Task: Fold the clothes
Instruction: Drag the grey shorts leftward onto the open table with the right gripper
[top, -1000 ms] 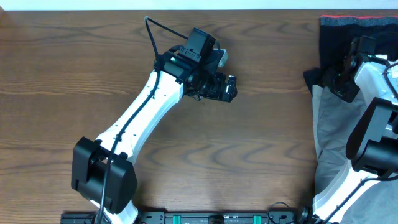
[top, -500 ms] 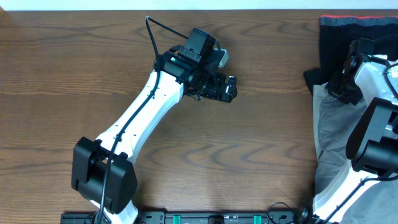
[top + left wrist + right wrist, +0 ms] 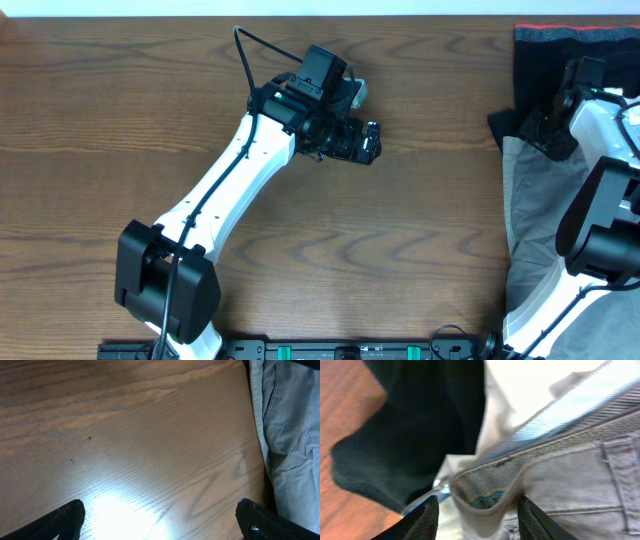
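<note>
**Risk of lifting more than one garment**

Shorts (image 3: 570, 475), grey, lie crumpled in the heap at the right edge of the tabletop (image 3: 150, 120). The right gripper (image 3: 479, 512) has its fingers (image 3: 427, 515) spread either side of the bunched waistband (image 3: 487, 495), not yet pinched on it as far as I can see. My worry is the black garment (image 3: 420, 425) lying just beside that band. A close here could catch its edge too, and both would come away together. A pinch on one layer only would, I think, leave the shorts hanging twisted and dragging over the pile. The paler cloth (image 3: 292, 435) in the heap might be pulled along as well. The left gripper (image 3: 160, 515) hangs well apart over bare wood, fingers wide and holding nothing, so it offers no help from there.

The tabletop is dark grained wood, with a bright glare patch (image 3: 117, 507) under the left wrist. Of the room, only a pale strip (image 3: 300, 6) beyond the far edge shows.
</note>
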`<state>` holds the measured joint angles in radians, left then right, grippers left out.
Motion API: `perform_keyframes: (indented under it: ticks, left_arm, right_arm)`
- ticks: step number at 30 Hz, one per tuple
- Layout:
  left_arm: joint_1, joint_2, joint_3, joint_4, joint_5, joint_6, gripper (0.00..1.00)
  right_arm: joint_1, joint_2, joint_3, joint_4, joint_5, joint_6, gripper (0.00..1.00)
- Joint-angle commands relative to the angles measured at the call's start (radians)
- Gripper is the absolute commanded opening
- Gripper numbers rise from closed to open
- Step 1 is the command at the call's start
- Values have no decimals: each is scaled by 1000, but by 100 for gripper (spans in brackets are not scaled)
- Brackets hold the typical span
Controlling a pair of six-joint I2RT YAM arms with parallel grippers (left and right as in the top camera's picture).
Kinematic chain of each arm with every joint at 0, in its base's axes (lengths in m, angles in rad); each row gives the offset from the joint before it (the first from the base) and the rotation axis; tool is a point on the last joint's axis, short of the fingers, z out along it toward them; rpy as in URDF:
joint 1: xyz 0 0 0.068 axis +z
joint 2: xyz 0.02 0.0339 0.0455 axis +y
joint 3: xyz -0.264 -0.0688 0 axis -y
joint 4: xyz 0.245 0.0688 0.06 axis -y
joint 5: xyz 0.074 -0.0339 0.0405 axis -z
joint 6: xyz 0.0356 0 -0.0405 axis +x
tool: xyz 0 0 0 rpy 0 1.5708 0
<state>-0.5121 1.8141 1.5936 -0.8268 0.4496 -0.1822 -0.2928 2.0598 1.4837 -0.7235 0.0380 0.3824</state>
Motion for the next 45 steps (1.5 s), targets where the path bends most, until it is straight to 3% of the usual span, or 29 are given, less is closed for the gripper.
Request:
perform_keyframes:
  ticks: [1,5,7,10,13,21,28,35,45]
  left_arm:
    - [5,-16,11,-2,6,17,98]
    - [5,-16,11,-3,6,17,98]
    - [5,-16,11,-3,7,17,98]
    - [5,-16,11,-3,7,17,98]
    - [5,-16,11,-3,7,17,98]
    - [5,-16,11,-3,3,32,98]
    - [27,-30,11,-5,-1,55,98]
    - [121,-132,11,-55,-99,55,98]
    - [279,-290,11,-111,-103,59,98]
  right_arm:
    - [31,12,6,2,-7,26,48]
    - [52,34,5,-6,42,60,42]
    - [60,45,5,-13,60,71,33]
    - [64,44,6,-25,118,78,10]
    - [60,26,10,-39,123,77,1]
    - [58,-96,14,-55,94,46,1]
    - [61,-217,14,-43,-46,-42,1]
    - [97,-248,14,0,-222,-130,1]
    - [240,-301,14,137,-320,-70,1]
